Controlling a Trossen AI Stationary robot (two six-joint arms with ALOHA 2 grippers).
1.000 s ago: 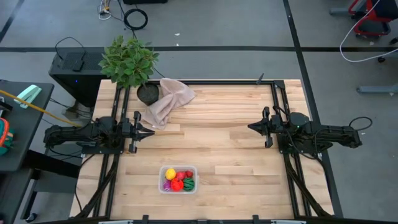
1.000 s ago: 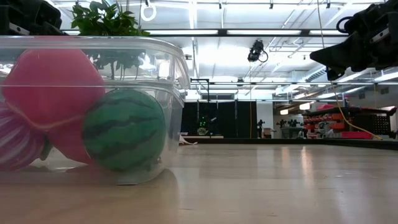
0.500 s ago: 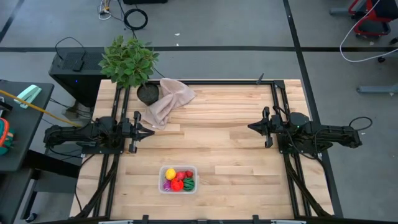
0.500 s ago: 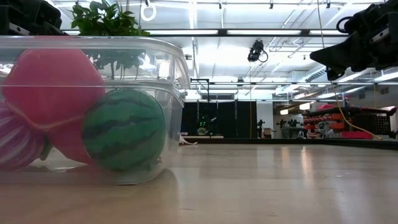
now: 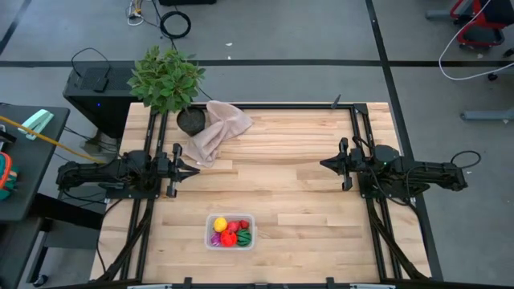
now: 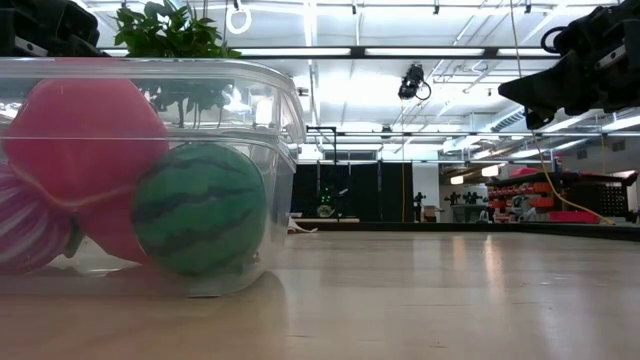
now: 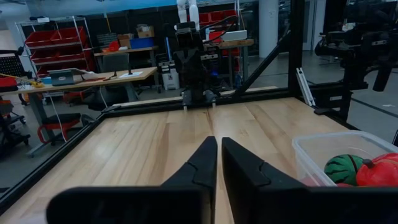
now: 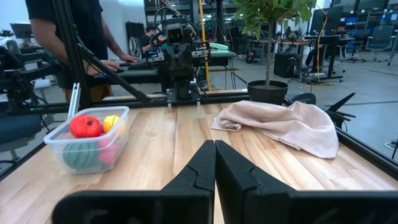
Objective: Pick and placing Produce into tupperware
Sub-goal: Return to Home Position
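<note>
The clear tupperware (image 5: 230,231) stands near the table's near edge, between the two arms. Inside lie the produce: a yellow piece (image 5: 220,224), red pieces (image 5: 230,238), a purple piece (image 5: 214,239) and a green striped ball (image 5: 243,237). The low view shows the striped ball (image 6: 200,208) and a red piece (image 6: 85,135) close up through the tub's wall. My left gripper (image 5: 196,169) hovers shut at the table's left side. My right gripper (image 5: 323,164) hovers shut at the right side. Both point toward the table's middle and hold nothing.
A potted plant (image 5: 167,83) stands at the far left corner with a beige cloth (image 5: 215,128) lying beside it. Bare wood (image 5: 273,168) stretches between the grippers. A person (image 8: 68,31) stands beyond the table in the right wrist view.
</note>
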